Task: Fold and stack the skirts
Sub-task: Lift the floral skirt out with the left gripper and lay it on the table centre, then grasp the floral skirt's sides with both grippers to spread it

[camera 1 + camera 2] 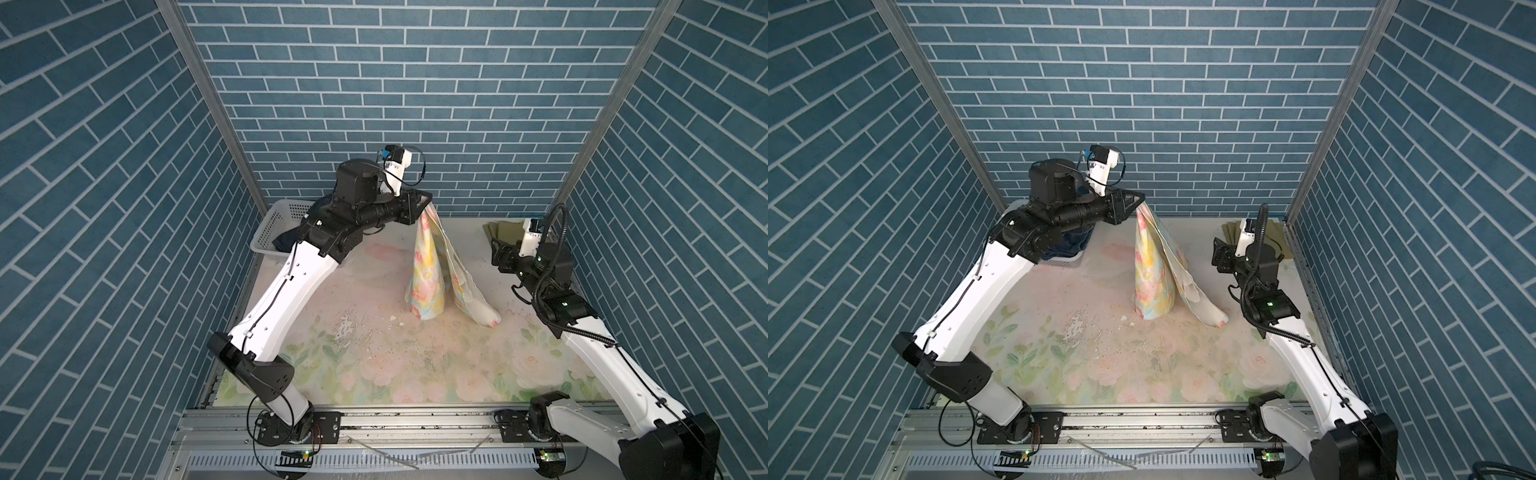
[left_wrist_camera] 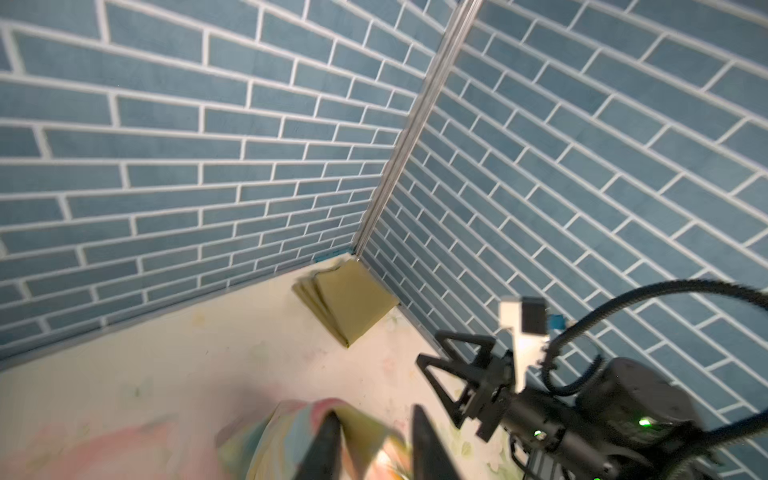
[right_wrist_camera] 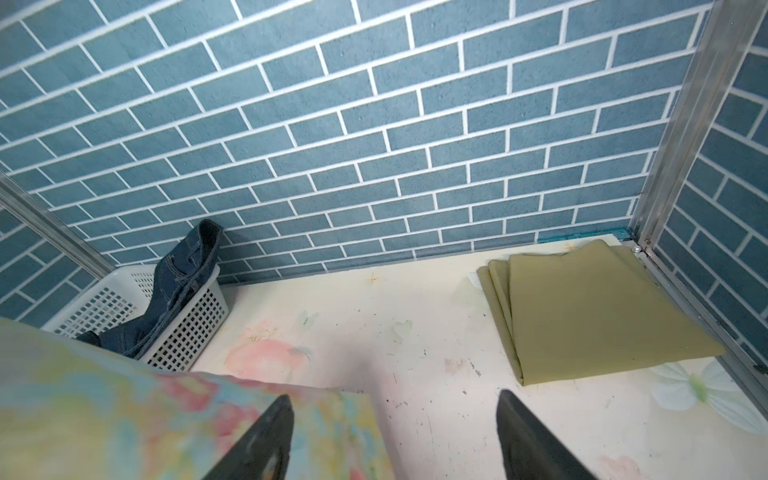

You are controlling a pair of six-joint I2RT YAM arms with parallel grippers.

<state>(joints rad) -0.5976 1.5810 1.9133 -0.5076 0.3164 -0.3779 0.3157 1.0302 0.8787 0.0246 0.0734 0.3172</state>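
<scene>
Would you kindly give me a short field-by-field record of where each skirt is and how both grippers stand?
floral skirt: hangs from the raised left gripper, hem resting on the table
olive skirt: folded, flat in the far right corner
denim skirt: unfolded, draped over the basket rim
basket: white, far left corner
left gripper: jaws apart, floral cloth draped against it
right gripper: open, holding nothing

Three skirts: olive [image 3: 602, 307], floral [image 1: 428, 282], denim [image 3: 174, 291]; one basket [image 3: 195, 328].
</scene>
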